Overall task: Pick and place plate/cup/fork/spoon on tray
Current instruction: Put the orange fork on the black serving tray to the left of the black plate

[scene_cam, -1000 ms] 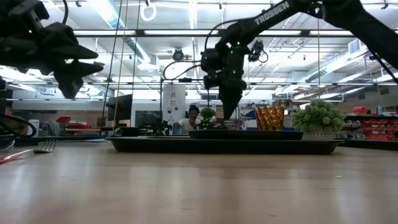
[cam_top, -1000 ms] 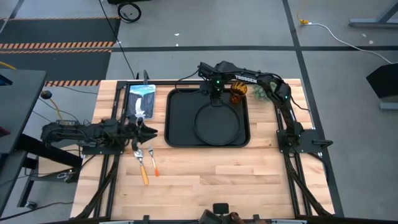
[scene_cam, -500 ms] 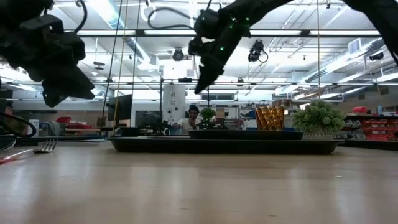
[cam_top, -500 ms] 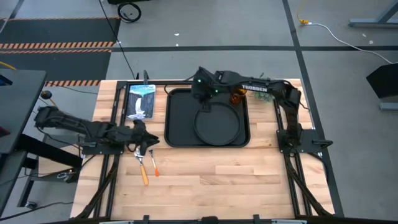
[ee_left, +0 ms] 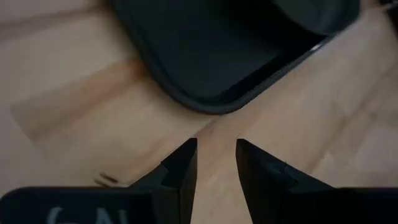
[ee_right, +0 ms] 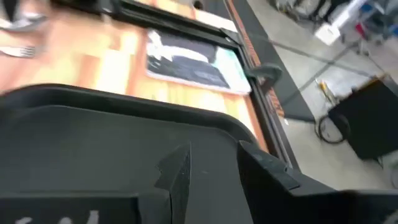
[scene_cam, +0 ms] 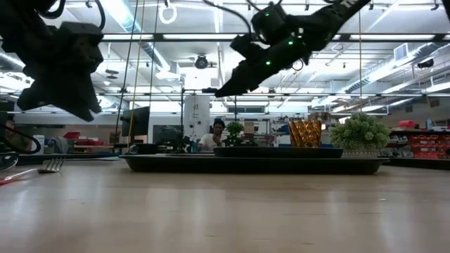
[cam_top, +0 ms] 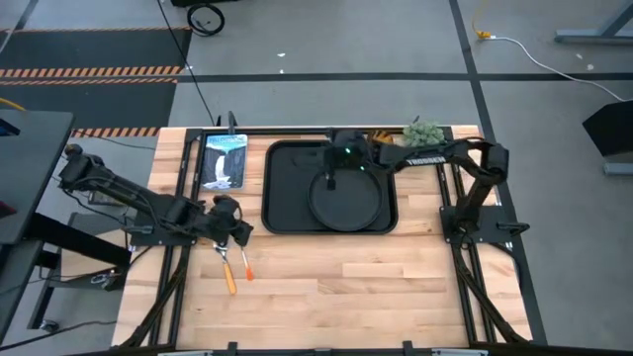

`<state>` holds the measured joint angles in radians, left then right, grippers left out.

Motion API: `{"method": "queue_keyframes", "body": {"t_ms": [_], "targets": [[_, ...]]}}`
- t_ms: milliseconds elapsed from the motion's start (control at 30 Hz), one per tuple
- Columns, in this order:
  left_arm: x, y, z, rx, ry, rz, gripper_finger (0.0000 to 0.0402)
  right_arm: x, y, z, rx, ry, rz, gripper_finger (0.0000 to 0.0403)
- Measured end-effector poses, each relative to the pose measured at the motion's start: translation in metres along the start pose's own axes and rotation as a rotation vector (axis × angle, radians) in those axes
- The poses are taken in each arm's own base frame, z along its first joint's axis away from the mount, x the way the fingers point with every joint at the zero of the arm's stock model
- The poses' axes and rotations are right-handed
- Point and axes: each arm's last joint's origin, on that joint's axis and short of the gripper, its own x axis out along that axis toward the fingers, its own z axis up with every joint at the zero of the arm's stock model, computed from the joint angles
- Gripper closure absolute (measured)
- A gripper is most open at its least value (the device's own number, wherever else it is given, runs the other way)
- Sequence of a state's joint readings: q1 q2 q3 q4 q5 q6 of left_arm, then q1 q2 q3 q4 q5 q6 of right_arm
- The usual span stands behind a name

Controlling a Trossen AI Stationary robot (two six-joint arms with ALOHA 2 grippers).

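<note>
The black tray (cam_top: 279, 188) lies mid-table with the round black plate (cam_top: 346, 203) flat inside it. The amber cup (scene_cam: 305, 133) stands at the tray's far right, beside a green plant (cam_top: 422, 131); my right arm covers most of it from above. The fork and the spoon lie side by side (cam_top: 235, 262) on the wood left of the tray; the fork's tined head (scene_cam: 50, 166) shows low down. My left gripper (cam_top: 235, 222) hovers open just above their heads. My right gripper (cam_top: 331, 173) hangs open high above the plate's far rim.
A booklet (cam_top: 224, 160) lies at the far left of the tray. The tray's near-left corner (ee_left: 205, 93) is just ahead of my left fingers. Bare wood runs along the near half of the table (cam_top: 376, 287). A person shows far behind the table (scene_cam: 219, 133).
My right gripper has risen from the plate's far rim and tipped from pointing down to nearly level, its arm swinging over the tray's far edge; the plate stays flat on the tray. My left gripper has tipped downward and sunk a little toward the fork and spoon.
</note>
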<state>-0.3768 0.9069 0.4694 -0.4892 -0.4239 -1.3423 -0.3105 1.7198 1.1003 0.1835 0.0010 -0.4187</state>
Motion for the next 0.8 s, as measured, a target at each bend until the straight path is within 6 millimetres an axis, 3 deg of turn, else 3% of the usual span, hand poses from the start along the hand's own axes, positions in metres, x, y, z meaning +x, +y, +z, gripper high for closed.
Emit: {"method": "queue_keyframes", "body": {"t_ms": [333, 600, 800], "targets": [[0.021, -0.024, -0.018, -0.182, 0.053, 0.246, 0.0283, -0.040, 0.037, -0.007, -0.027, -0.038, 0.037, 0.0266], [0.038, -0.042, -0.032, -0.294, 0.144, 0.568, 0.0283, -0.055, 0.043, -0.019, -0.025, -0.048, 0.056, 0.0266], [0.054, -0.050, -0.038, -0.361, 0.139, 0.644, 0.0283, -0.057, 0.045, -0.020, -0.007, -0.076, 0.100, 0.0266]]}}
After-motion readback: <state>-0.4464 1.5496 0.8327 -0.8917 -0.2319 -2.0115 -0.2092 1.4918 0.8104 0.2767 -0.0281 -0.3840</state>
